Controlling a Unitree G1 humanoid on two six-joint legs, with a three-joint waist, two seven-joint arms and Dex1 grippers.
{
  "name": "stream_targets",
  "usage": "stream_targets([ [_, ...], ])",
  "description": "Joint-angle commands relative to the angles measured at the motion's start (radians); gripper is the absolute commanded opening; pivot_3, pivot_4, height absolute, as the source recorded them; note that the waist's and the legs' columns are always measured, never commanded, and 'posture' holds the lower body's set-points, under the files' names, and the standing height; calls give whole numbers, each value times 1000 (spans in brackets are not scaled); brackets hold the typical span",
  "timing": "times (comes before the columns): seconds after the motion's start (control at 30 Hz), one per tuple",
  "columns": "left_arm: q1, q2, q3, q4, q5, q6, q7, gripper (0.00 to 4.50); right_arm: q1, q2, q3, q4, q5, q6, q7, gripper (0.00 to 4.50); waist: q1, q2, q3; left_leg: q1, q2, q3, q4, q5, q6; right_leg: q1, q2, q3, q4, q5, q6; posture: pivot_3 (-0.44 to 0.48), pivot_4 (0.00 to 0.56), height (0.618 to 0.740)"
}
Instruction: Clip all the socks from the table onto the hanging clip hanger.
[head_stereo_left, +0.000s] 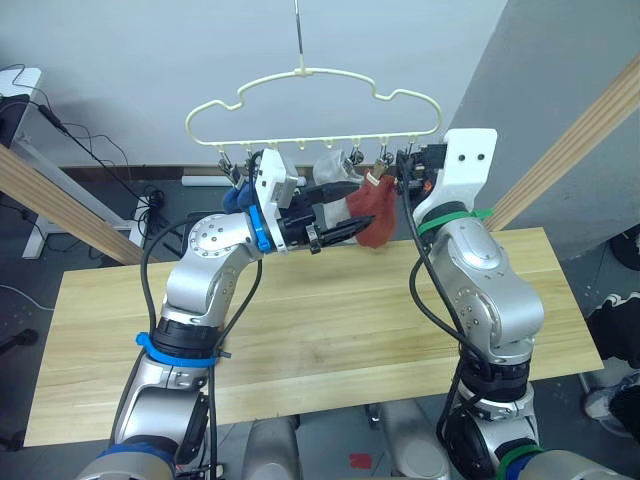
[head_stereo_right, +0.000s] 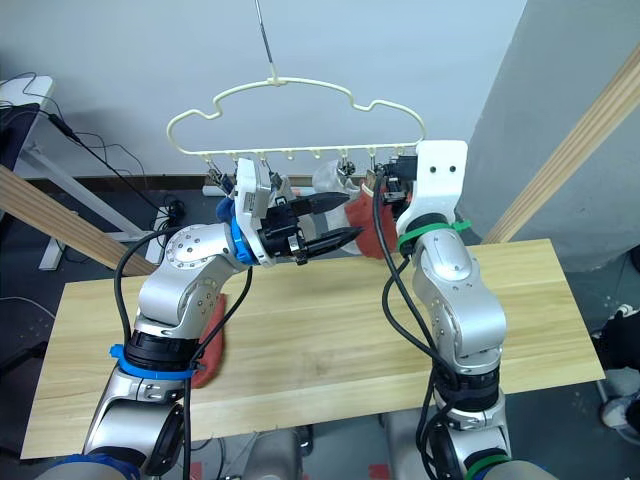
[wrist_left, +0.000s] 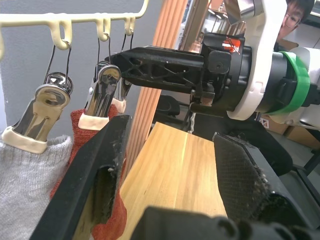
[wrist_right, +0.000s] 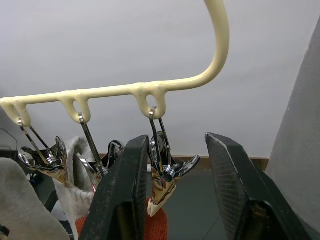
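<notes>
Up at the clip hanger (head_stereo_left: 310, 100), both hands are partly open, apparently empty, beside a rust-red sock (head_stereo_left: 375, 215)

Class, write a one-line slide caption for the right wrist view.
Right gripper, fingers open, straddles the end silver clip hanging from the cream clip hanger, a rust-red sock pinched beneath it.

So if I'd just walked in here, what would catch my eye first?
Probably the cream clip hanger with its cloud-like outline, hanging above the far edge of the wooden table. Both arms reach up to it: the right gripper has its jaws open around the end clip, and a rust-red sock dangles there beside a grey sock.
</notes>
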Motion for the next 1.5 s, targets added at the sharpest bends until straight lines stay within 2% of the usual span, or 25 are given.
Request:
stream_targets([
  [0.03,-11,2,0,-26,-2,-20,-12,2961,-1,12,-18,-41,-3,-16,-13,1864,0,0,0,0,0,0,0,0,0,0,0,0,0,0,0,-161,312,740],
  [0.47,-20,-5,-2,-8,4,-34,-23,2961,-8,99,-73,-65,49,19,-30,1864,-1,0,0,0,0,0,0,0,0,0,0,0,0,0,0,-168,310,740],
  [1.4,-17,-9,-12,-2,11,-42,-21,2961,-24,100,-64,-45,82,-4,-12,1864,-3,0,0,0,0,0,0,0,0,0,0,0,0,0,0,-168,307,740],
  [1.5,-10,-9,-14,-7,13,-43,-20,2961,-24,97,-62,-45,84,-5,-10,1288,-4,0,0,0,0,0,0,0,0,0,0,0,0,0,0,-168,307,740],
])
